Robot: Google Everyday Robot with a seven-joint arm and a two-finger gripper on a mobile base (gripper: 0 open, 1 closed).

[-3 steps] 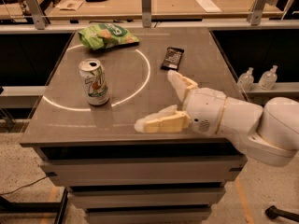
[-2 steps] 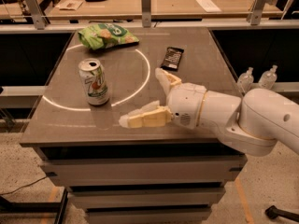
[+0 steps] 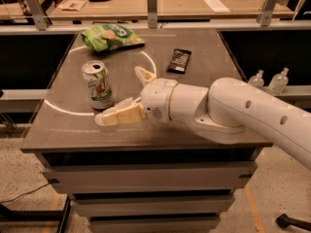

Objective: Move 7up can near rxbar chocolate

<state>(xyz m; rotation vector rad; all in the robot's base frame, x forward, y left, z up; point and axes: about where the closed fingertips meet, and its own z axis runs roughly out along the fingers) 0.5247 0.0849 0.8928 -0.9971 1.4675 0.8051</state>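
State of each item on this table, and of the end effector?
7up can: upright, not gripped.
rxbar chocolate: lying flat, apart from the can.
green snack bag: lying near the far edge.
end effector: open, low beside the can.

- The 7up can (image 3: pixel 98 87) stands upright on the left part of the surface (image 3: pixel 204 86), silver top up. Its side is silver-white with a green band and a red-green logo.
- The rxbar chocolate (image 3: pixel 179 60) lies flat farther back and to the right, well apart from the can. It is a dark, rectangular wrapper with pale lettering, set at a slight angle.
- The tool (image 3: pixel 119 95) is just beside the can's right side, fingers spread wide; the lower finger (image 3: pixel 119 116) lies by the can's base.
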